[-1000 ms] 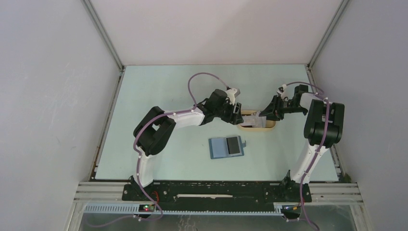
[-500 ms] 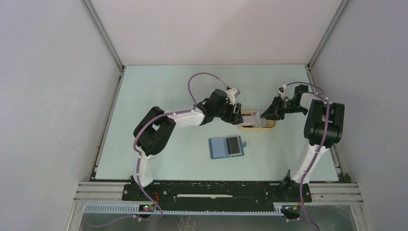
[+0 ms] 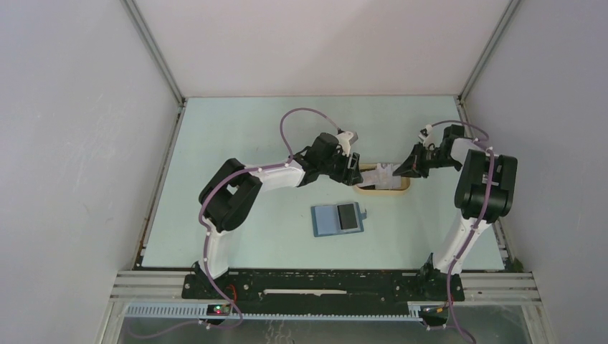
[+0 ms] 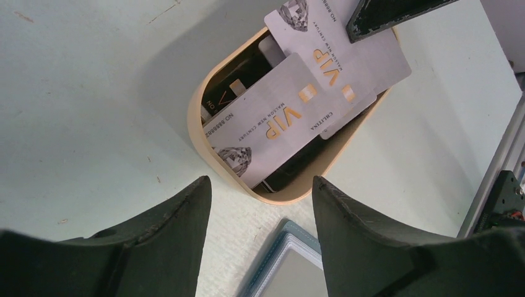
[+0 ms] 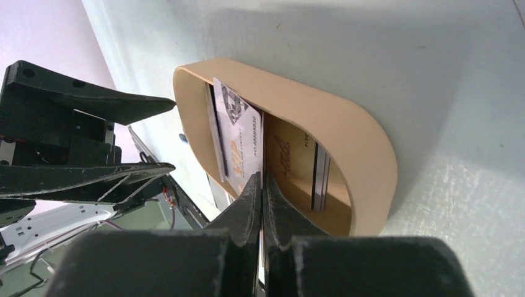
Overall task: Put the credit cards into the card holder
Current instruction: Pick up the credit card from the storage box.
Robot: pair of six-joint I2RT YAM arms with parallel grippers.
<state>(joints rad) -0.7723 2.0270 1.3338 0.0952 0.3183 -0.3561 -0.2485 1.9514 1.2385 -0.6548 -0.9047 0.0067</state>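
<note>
The teal-blue card holder [image 3: 338, 218] lies open on the table, and its corner shows in the left wrist view [image 4: 291, 272]. Several whitish credit cards marked VIP [image 4: 278, 124] lie in the beige oval tray [image 3: 401, 187]. My right gripper [image 3: 406, 169] is shut on the edge of one credit card [image 4: 353, 52] and holds it tilted over the tray. In the right wrist view [image 5: 261, 179] this card [image 5: 238, 133] shows nearly edge-on. My left gripper [image 3: 353, 172] is open and empty at the tray's left end, and in its own view [image 4: 260, 185] its jaws stand wide apart.
The tray [image 4: 199, 133] also holds dark cards [image 5: 319, 173] under the white ones. Grey walls enclose the table on three sides. The two grippers face each other across the tray, a few centimetres apart.
My right gripper has drawn back a little to the right and shut on the card. The left arm and the card holder have not moved.
</note>
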